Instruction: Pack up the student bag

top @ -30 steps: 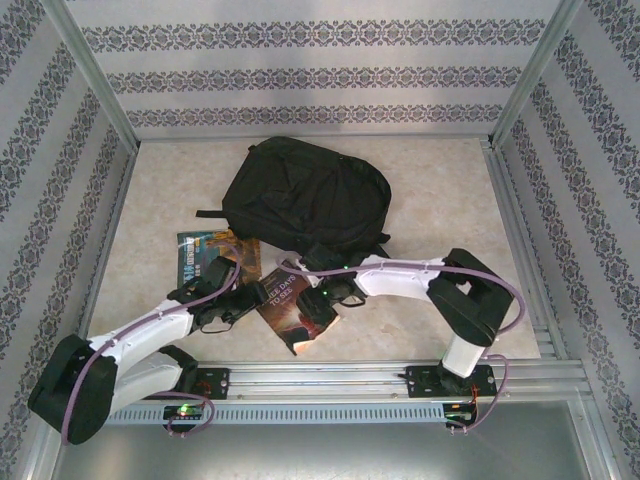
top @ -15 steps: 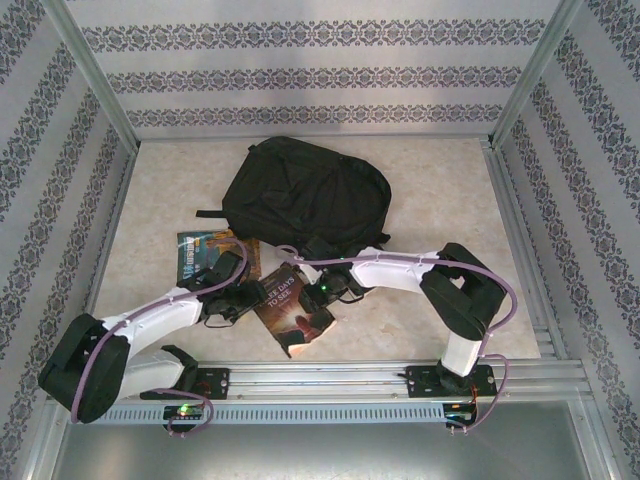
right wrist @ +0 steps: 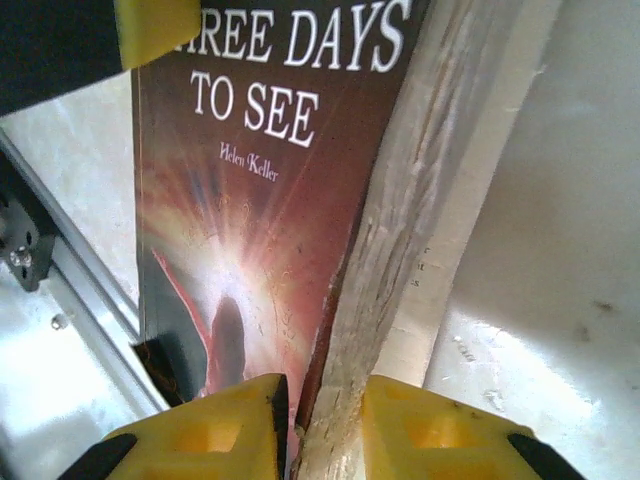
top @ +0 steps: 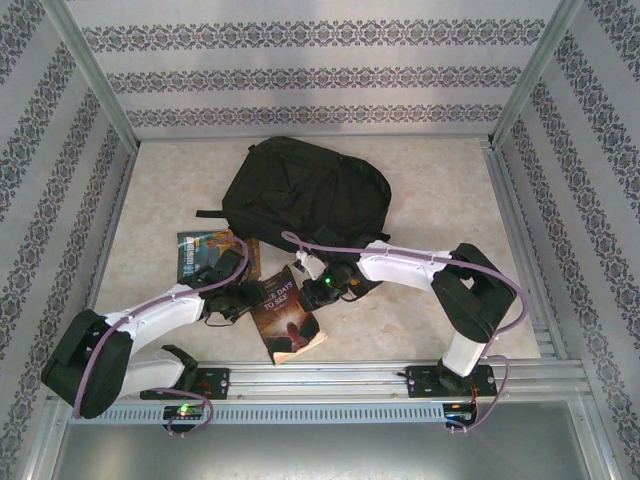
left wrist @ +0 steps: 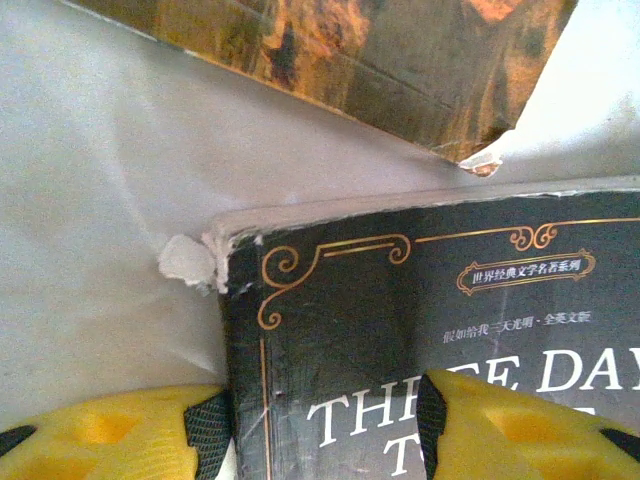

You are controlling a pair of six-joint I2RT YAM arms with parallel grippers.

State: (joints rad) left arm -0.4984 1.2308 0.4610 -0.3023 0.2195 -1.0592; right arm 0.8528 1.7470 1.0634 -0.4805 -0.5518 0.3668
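Observation:
The student bag, a large black backpack, lies flat at the back middle of the table. In front of it lies a dark book titled "Three Days to See". My right gripper is shut on this book's page edge and cover, and that side is tipped up. My left gripper stands open over the book's spine corner. One of its fingers is beside the spine and the other rests on the cover.
A second book with a teal and brown cover lies left of the first, partly under my left arm. A metal rail runs along the near edge. Patterned walls close in the back and both sides.
My right gripper has closed on the book's edge and risen a little. The book has turned and its near end has swung left. My left gripper narrowed slightly.

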